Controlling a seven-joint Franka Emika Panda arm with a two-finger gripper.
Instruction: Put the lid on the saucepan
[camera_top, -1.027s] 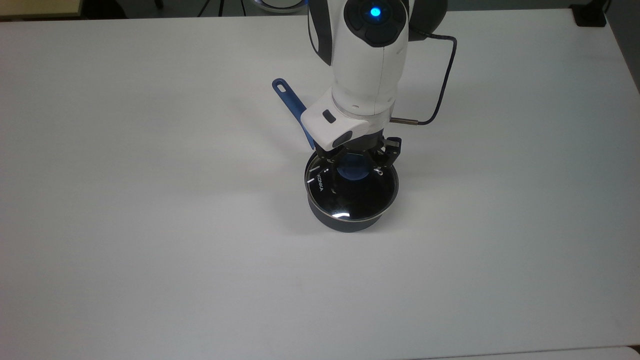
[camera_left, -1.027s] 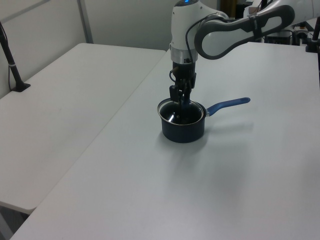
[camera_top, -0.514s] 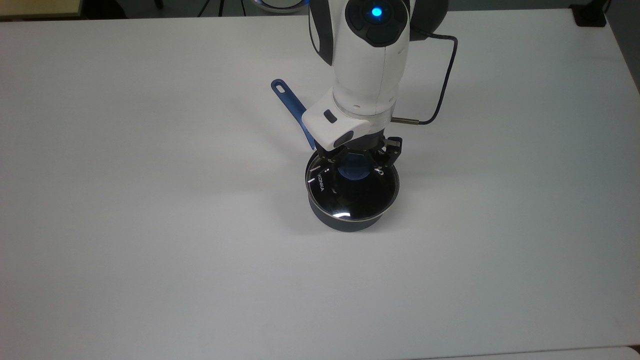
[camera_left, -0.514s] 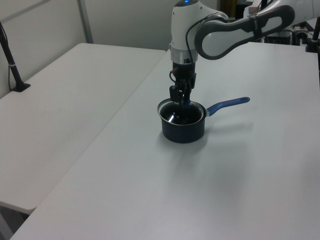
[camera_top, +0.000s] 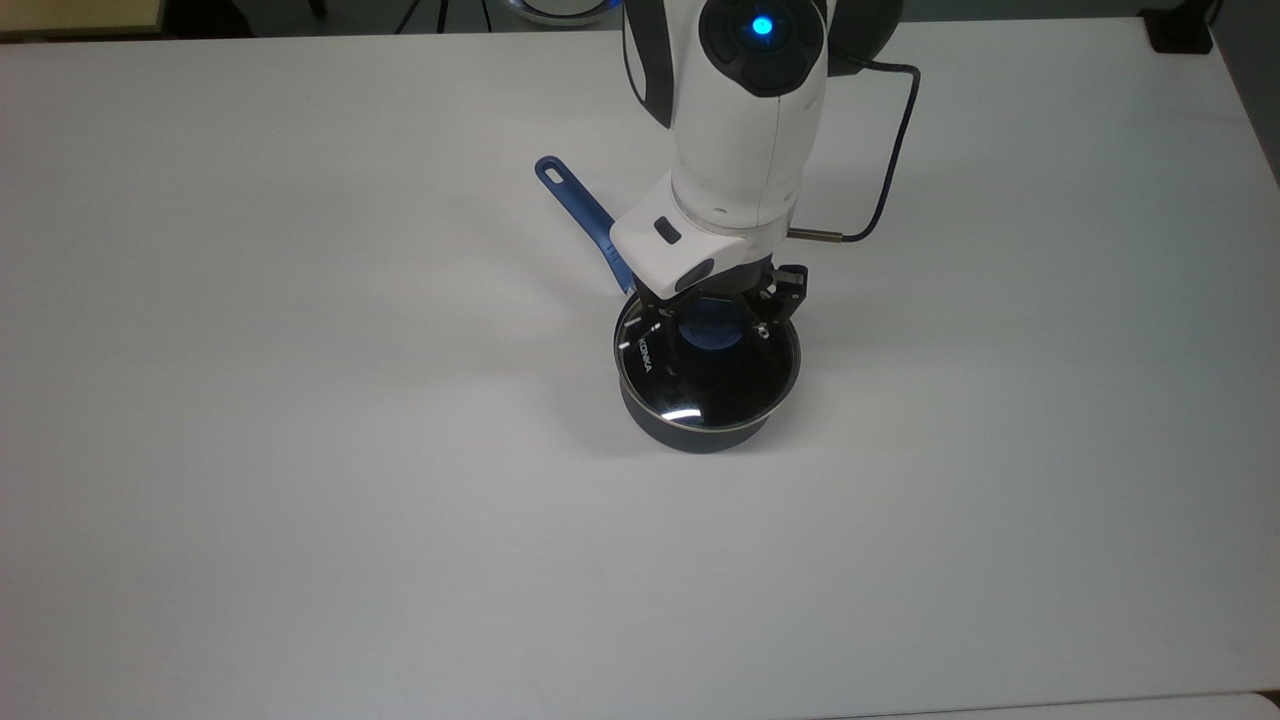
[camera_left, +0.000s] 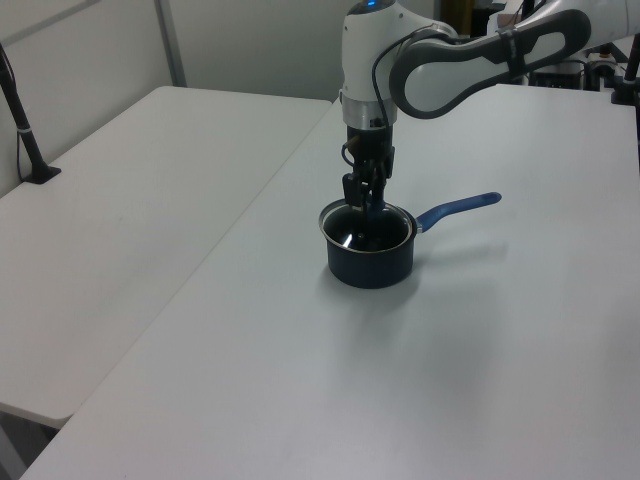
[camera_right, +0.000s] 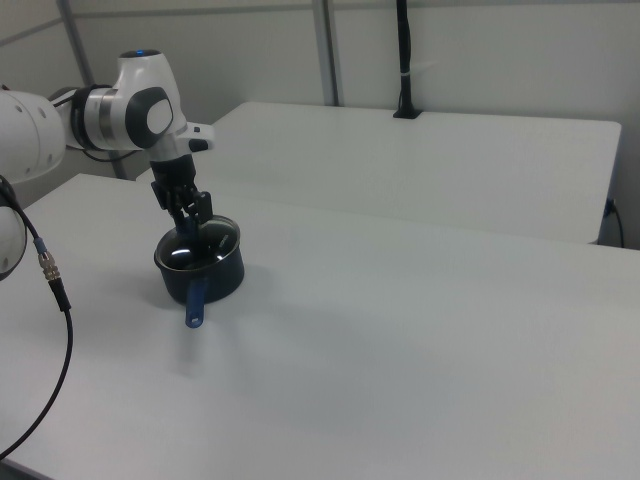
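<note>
So the lid sits on top of the saucepan, its metal rim lined up with the pan's rim all the way round as far as the top view shows, and the "KONKA" lettering is toward the top view's left. The gripper hangs right over the lid's blue knob with a finger on each side of it; I can't tell whether the fingers are pressing the knob or just standing off it.

The saucepan's blue handle sticks out away from the pan toward the top view's upper left, passing just beside the arm's white wrist housing. A dark cable loops off the wrist on the other side of the pan.

Around the saucepan the white desk is bare in every direction, and the pan is well in from all the desk's edges. In the left view, a second desk butts against this one to the left of the pan.
</note>
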